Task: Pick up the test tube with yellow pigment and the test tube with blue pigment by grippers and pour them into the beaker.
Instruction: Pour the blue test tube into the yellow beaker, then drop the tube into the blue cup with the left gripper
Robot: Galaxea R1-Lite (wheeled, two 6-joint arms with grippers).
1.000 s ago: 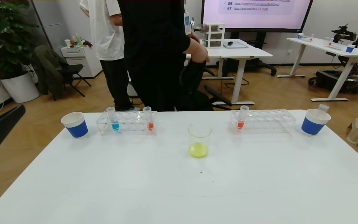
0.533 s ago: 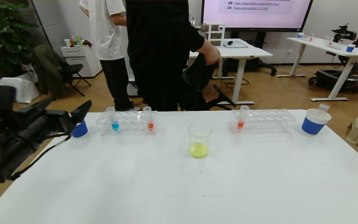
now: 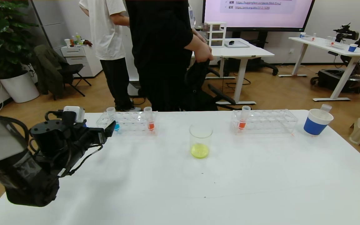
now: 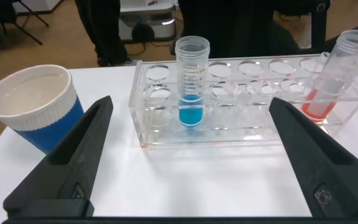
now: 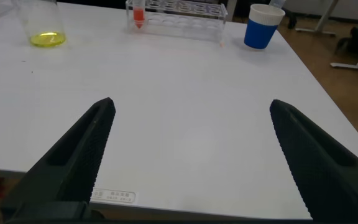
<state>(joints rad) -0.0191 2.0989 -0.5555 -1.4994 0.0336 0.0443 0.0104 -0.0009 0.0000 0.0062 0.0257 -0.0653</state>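
Note:
The test tube with blue pigment [image 3: 116,121] stands upright at the left end of the left clear rack [image 3: 130,125]. It shows clearly in the left wrist view [image 4: 191,87]. My left gripper [image 3: 107,130] is open and empty, a short way in front of that tube, which lies in line with the gap between the jaws [image 4: 191,107]. The beaker [image 3: 200,140] stands at mid table with yellow-green liquid in its bottom. No tube with yellow pigment shows. My right gripper [image 5: 192,106] is open and empty over the near right of the table, out of the head view.
An orange tube [image 3: 150,120] stands in the left rack. The right rack [image 3: 267,122] holds another orange tube [image 3: 242,120]. A blue-and-white cup [image 4: 33,109] stands left of the left rack. A second cup [image 3: 317,122] at far right holds a clear tube. People stand behind the table.
My left arm has swung in from the left edge toward the left rack and now hides the left cup in the head view. The person behind the table shifted.

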